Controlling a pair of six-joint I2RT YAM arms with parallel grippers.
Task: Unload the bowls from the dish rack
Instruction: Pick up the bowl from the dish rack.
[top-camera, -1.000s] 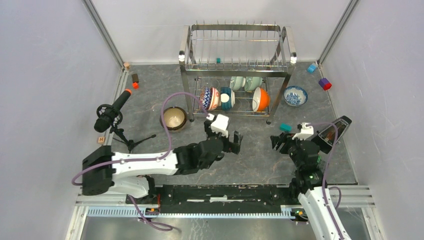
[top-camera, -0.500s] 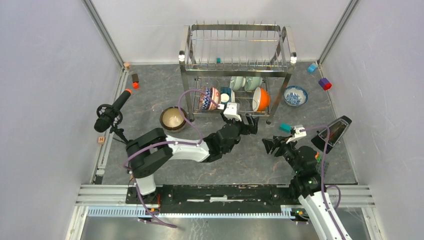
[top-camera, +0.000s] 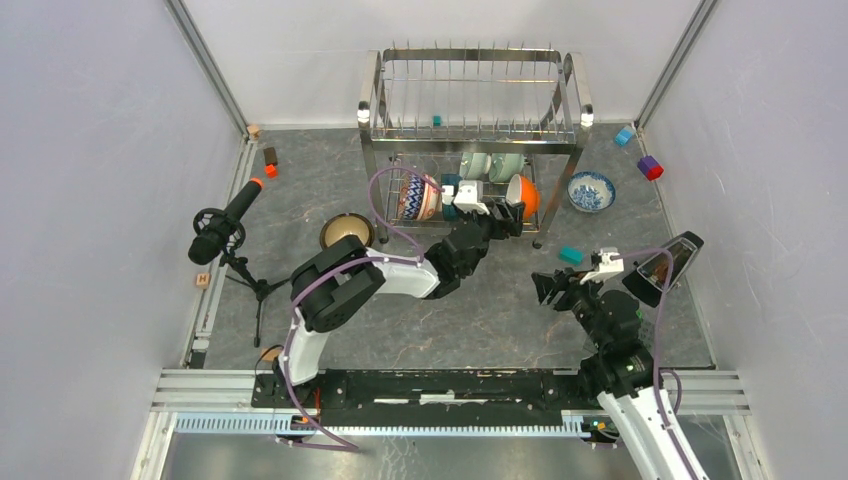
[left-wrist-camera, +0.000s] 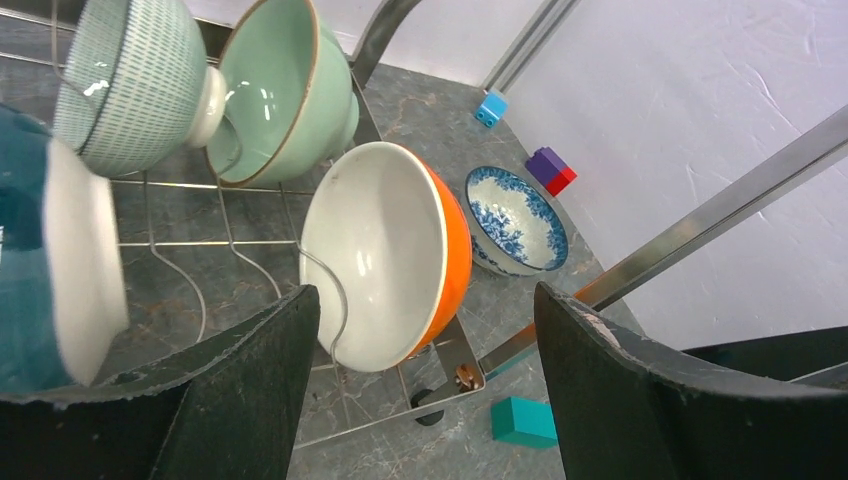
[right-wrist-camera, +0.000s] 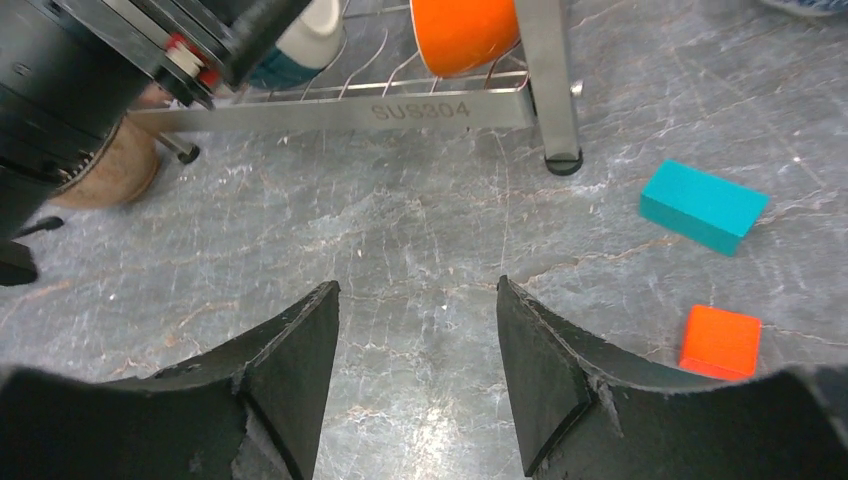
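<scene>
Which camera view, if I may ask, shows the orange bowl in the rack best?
The left wrist view: the orange bowl sits central, white inside and rim plain, standing on edge. The top external view shows it small, from above; the right wrist view only its cropped orange outside.

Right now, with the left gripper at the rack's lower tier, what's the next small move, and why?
Probably ease the left gripper forward, then close on the orange bowl. Its jaws are open with that bowl framed between them, standing on edge in the dish rack, not yet gripped.
</scene>
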